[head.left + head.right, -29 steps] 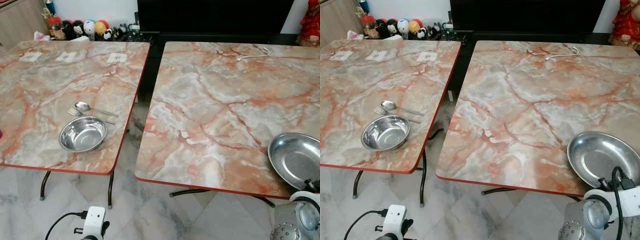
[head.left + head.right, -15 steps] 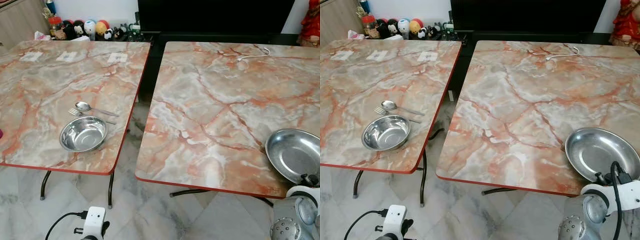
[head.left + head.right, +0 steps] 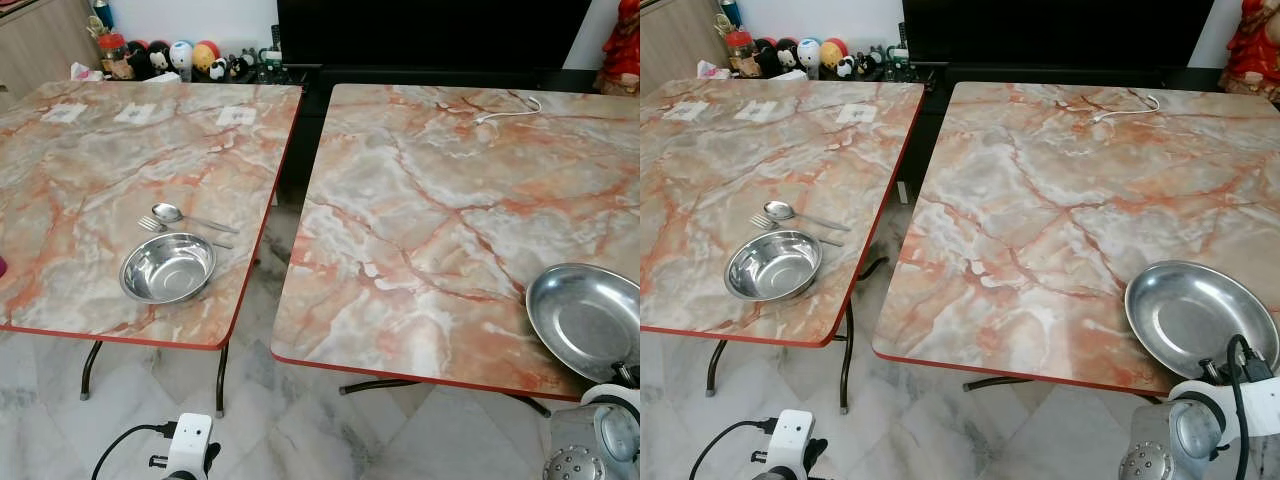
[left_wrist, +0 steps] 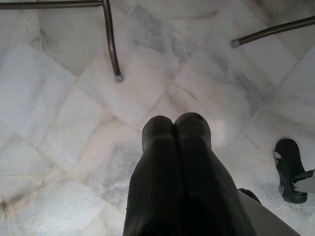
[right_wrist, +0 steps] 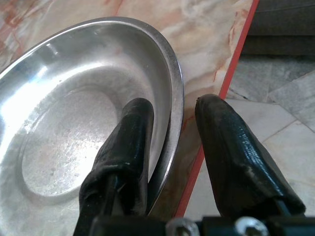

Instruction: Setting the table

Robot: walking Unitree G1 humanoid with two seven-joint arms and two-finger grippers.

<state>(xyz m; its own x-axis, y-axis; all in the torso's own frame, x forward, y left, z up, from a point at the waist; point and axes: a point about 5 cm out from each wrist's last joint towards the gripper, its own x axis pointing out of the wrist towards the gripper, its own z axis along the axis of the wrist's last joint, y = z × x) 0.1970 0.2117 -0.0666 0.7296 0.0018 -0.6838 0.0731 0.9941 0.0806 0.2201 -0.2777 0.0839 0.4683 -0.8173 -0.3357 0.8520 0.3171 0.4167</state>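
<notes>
A wide steel plate [image 3: 585, 320] lies at the near right corner of the right marble table [image 3: 420, 200]. My right gripper [image 5: 173, 105] is open astride the plate's near rim [image 5: 174, 98], one finger [image 5: 129, 142] inside the plate and the other finger [image 5: 231, 147] outside, over the table's red edge. On the left table [image 3: 100, 160] near its front edge stand a steel bowl [image 3: 167, 268], a spoon [image 3: 168, 213] and a fork [image 3: 150, 224] just behind it. My left gripper [image 4: 173, 123] hangs shut over the floor.
A gap of tiled floor [image 3: 255, 300] separates the two tables. Toys and jars [image 3: 170, 55] line the wall behind the left table, with paper labels [image 3: 235, 116] on its far side. A white cable [image 3: 505, 108] lies at the right table's back. Table legs [image 4: 112, 44] stand nearby.
The plate has shifted a little leftward onto the table and lies lower and flatter than half a second ago. The left arm has not moved.
</notes>
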